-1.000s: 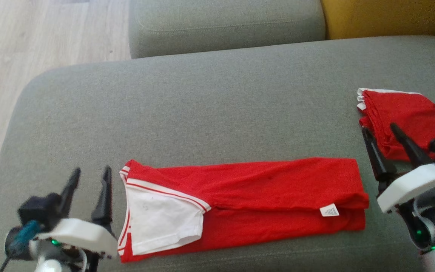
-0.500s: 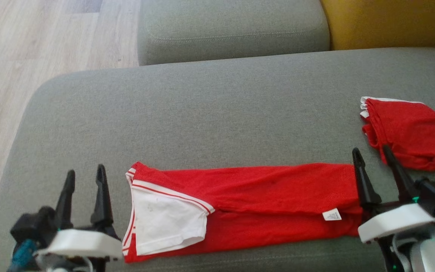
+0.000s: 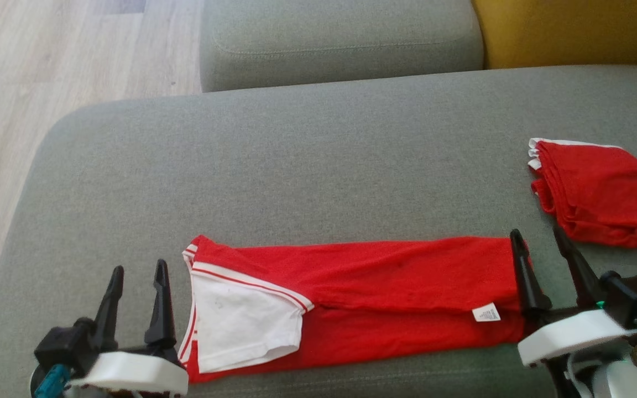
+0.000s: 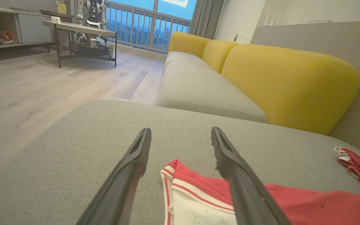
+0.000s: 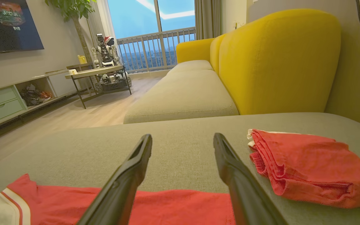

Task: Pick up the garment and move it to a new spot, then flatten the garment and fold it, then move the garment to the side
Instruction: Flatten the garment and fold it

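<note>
The grey sofa seat (image 3: 318,166) carries the red shirt (image 3: 385,276), folded into a long band near its front edge, with the white sleeve at the left end. A second folded red garment (image 3: 600,193) lies near its right end. The left gripper (image 3: 139,266) and right gripper (image 3: 537,232) stand at the band's two ends, jaws released and empty. Pinching only the top layer would likely spill the fold; unequal lifts could skew it.

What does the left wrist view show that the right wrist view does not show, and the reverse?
Left wrist view: the open left gripper at the white, striped end of the shirt. Right wrist view: the open right gripper at its plain red end, a television and a plant. Both: the yellow sofa back and the folded red cloth.
</note>
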